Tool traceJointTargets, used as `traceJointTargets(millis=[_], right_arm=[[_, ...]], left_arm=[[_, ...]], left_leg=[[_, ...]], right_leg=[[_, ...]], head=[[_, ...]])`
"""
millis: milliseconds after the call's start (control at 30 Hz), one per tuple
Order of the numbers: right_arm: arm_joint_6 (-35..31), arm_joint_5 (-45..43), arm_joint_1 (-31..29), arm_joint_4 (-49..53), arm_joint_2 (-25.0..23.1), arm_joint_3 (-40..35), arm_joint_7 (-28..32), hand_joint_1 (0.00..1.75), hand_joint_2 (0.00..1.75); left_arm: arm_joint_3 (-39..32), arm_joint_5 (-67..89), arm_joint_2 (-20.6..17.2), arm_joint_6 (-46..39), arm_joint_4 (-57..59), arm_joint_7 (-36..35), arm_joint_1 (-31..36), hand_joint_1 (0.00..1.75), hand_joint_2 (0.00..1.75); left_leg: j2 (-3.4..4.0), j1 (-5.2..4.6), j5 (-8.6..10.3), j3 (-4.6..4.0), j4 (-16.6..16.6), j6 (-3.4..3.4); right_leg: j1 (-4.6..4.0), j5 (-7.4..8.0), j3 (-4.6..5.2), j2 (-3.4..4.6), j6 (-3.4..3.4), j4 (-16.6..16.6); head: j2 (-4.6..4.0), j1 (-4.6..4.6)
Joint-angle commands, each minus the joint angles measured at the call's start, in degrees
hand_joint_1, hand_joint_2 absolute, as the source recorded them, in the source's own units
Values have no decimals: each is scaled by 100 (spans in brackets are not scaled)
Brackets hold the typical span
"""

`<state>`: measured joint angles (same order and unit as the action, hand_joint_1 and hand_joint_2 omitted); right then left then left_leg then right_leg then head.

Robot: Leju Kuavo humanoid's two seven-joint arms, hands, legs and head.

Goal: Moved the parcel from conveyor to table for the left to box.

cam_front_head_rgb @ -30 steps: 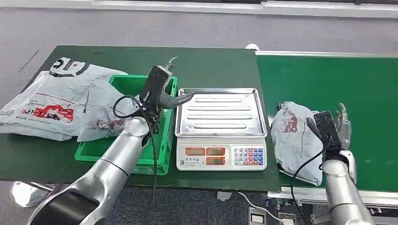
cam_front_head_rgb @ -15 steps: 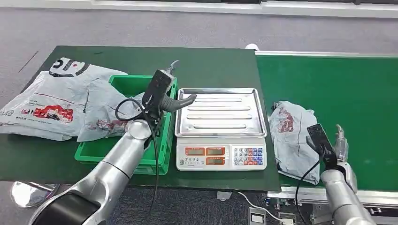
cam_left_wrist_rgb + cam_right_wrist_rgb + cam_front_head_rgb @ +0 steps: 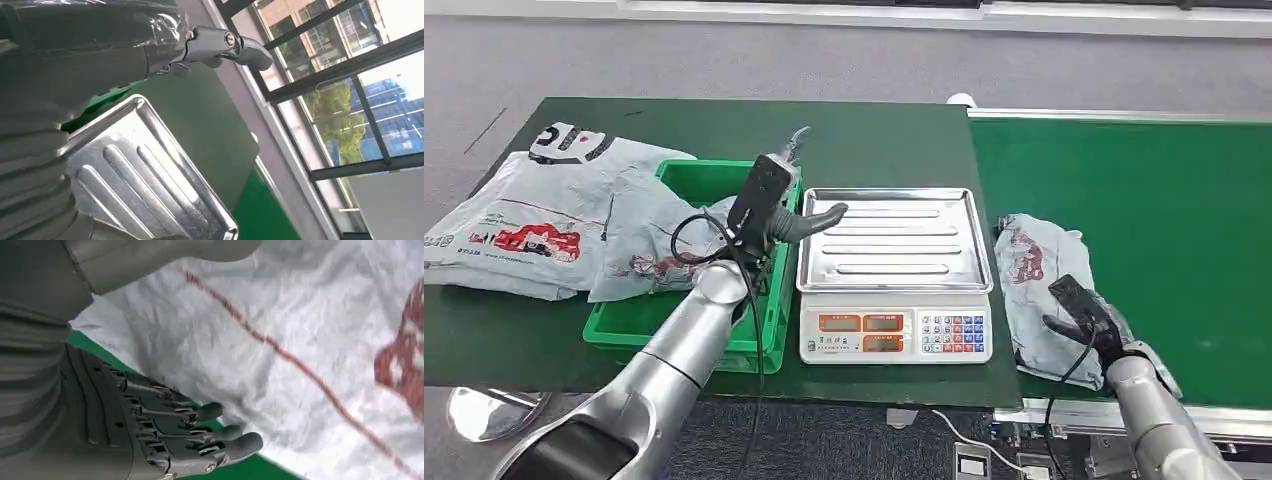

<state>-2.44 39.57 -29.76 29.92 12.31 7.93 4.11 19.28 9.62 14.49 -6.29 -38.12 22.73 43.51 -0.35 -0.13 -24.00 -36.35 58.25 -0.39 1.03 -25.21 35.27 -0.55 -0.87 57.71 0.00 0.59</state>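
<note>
While the parcel (image 3: pixel 1042 290) lies on the green conveyor (image 3: pixel 1164 210) just beside the scale (image 3: pixel 894 275), long axis running away from us, we judge our right hand (image 3: pixel 1092 322) nearer, fingers (image 3: pixel 220 432) apart at its near end. Left of the scale, the green crate (image 3: pixel 699 182) holds another grey bag (image 3: pixel 649 240); our left hand (image 3: pixel 774 200) hovers there, spread, holding nothing.

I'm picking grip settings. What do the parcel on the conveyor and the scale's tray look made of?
The parcel looks like a soft grey plastic mailer: wrinkled, slightly glossy film with red print. The scale's tray looks like stainless steel: bright, mirror-like, with pressed ribs and a raised rim.
</note>
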Motion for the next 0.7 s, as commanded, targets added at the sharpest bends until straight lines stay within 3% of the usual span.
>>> traceJointTargets(millis=[33,267,400,433,700], right_arm=[[340,328,-324,-481,-184,-577,-138,0,175],[424,719,-174,-290,-166,-751,-264,0,175],[949,1169,430,227,-210,-696,-302,5,175],[1058,1249,584,388,-191,-655,-195,175,175],[1232,1601,500,430,-265,-555,-240,175,175]], left_arm=[[322,108,-84,-26,-204,-133,17,0,175],[279,203,-25,24,-325,-167,-32,0,175],[174,463,107,136,-563,-290,-143,0,175],[154,524,109,151,-660,-322,-189,0,175],[-5,713,142,54,-776,-374,-375,0,175]], left_leg=[[21,6,-9,20,-3,-4],[20,8,-9,30,-8,-4],[-1,11,-5,21,-5,-3],[0,12,-8,36,-13,-5],[14,13,-12,60,-15,-3]], right_leg=[[-6,0,-16,22,6,-10],[-8,-1,-27,22,7,-15],[-11,-3,-25,1,5,-15],[-12,-5,-40,2,8,-22],[-13,-3,-60,15,9,-28]], head=[[0,0],[0,0],[0,0],[0,0],[0,0]])
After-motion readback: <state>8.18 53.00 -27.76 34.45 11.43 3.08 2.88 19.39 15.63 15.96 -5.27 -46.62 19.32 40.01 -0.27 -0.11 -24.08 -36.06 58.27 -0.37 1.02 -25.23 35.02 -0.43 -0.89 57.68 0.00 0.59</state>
